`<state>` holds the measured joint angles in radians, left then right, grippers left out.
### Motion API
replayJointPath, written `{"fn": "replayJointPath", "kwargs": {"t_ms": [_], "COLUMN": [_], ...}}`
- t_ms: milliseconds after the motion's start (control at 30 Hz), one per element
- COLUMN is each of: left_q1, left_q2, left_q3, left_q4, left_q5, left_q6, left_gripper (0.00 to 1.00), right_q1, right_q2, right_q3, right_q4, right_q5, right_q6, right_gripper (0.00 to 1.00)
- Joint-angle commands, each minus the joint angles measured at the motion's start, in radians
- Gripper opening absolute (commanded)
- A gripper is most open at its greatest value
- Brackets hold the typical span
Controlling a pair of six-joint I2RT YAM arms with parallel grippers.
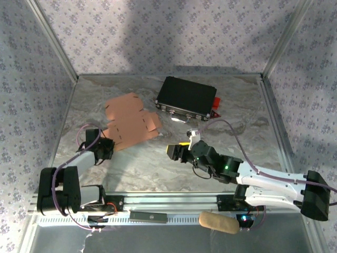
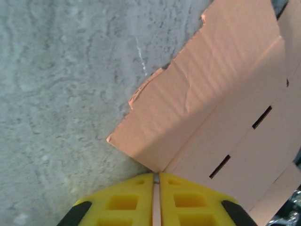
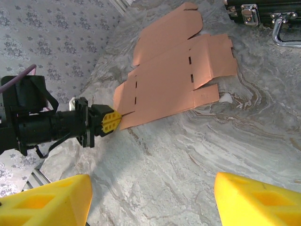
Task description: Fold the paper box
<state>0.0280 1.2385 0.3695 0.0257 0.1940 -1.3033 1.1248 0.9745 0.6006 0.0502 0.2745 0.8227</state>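
Note:
The paper box (image 1: 129, 122) lies as a flat salmon-orange cut-out sheet with flaps and slots on the marbled table, left of centre. My left gripper (image 1: 108, 148) is at its near-left corner, yellow fingers shut on the sheet's edge. In the left wrist view the left gripper (image 2: 156, 175) has a thin strip of the paper box (image 2: 207, 108) pinched between its pads, and a side flap is bent up. The right wrist view shows the left gripper (image 3: 111, 122) biting the paper box (image 3: 169, 80) at its corner. My right gripper (image 1: 174, 152) (image 3: 150, 207) hovers open over bare table, apart from the sheet.
A black hard case (image 1: 187, 97) (image 3: 263, 12) with metal latches lies at the back, just right of the sheet, a red piece (image 1: 216, 107) at its right end. A tan roll (image 1: 218, 222) rests on the front rail. Patterned walls close in the table.

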Motion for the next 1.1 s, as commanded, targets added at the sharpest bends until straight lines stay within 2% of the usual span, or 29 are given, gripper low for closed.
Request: {"fn": "replayJointPath", "kwargs": {"t_ms": [0,167,367,533,600,667,733,800,833,900,967,1067], "left_q1": [0.004,0.004,0.004,0.007,0.022,0.049,0.067,0.095,0.106,0.108,0.110,0.110], "left_q2": [-0.013,-0.098,-0.223,-0.219,-0.158,-0.074,-0.001,0.044,0.048,0.031,0.034,0.108], "left_q3": [0.014,0.025,0.047,0.068,0.074,0.084,0.087,0.119,0.156,0.265,0.341,0.462], "left_q4": [0.071,0.002,-0.111,-0.175,-0.155,-0.117,-0.066,-0.045,-0.086,-0.244,-0.331,-0.435], "left_q5": [-0.003,-0.010,-0.007,0.029,0.079,0.146,0.193,0.229,0.221,0.129,0.047,-0.074], "left_q6": [0.001,-0.003,-0.013,-0.005,-0.005,-0.002,-0.002,0.033,0.074,0.197,0.285,0.413], "left_gripper": [0.02,0.00,0.00,0.01,0.20,0.31,0.40,0.44,0.46,0.48,0.50,0.50], "right_q1": [0.007,0.006,0.004,-0.015,-0.026,-0.035,-0.039,-0.047,-0.048,-0.055,-0.071,-0.093], "right_q2": [0.009,0.036,0.115,0.173,0.183,0.189,0.194,0.201,0.207,0.225,0.252,0.304], "right_q3": [0.004,0.008,0.027,0.067,0.075,0.074,0.080,0.086,0.094,0.109,0.116,0.117], "right_q4": [0.011,0.010,-0.004,-0.059,-0.060,-0.050,-0.047,-0.050,-0.055,-0.082,-0.089,-0.052], "right_q5": [0.025,0.029,0.051,0.056,0.040,0.026,0.018,0.003,-0.002,-0.004,-0.025,-0.080], "right_q6": [-0.001,0.010,0.103,0.169,0.183,0.188,0.185,0.174,0.168,0.153,0.157,0.169], "right_gripper": [0.71,0.71,0.70,0.70,0.70,0.70,0.70,0.71,0.71,0.71,0.71,0.71]}}
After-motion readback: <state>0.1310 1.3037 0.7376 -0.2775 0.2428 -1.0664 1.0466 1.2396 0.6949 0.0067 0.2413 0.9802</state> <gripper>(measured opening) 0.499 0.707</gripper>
